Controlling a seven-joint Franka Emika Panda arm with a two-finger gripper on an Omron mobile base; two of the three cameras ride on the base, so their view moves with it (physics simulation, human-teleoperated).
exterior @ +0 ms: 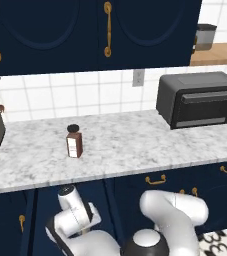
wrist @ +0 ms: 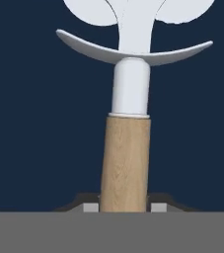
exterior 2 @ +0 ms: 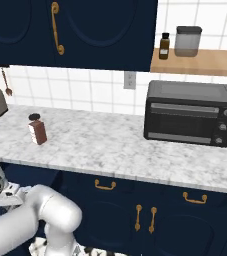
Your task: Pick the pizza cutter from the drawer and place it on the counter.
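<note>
End effector (wrist: 125, 207) grips pizza cutter (wrist: 126, 158) handle.

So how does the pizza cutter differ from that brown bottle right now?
The pizza cutter has a tan wooden handle and pale metal head; the brown bottle is dark brown with a black cap. The cutter sits between the gripper fingers before navy; the bottle stands upright and free on the counter. Both are small.

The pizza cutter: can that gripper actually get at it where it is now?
Probably yes, it seems to have it already. In the hand view the pizza cutter's tan handle runs down between the two fingertips of the gripper, which sit close against its sides. Nothing lies between them; dark navy is behind.
</note>
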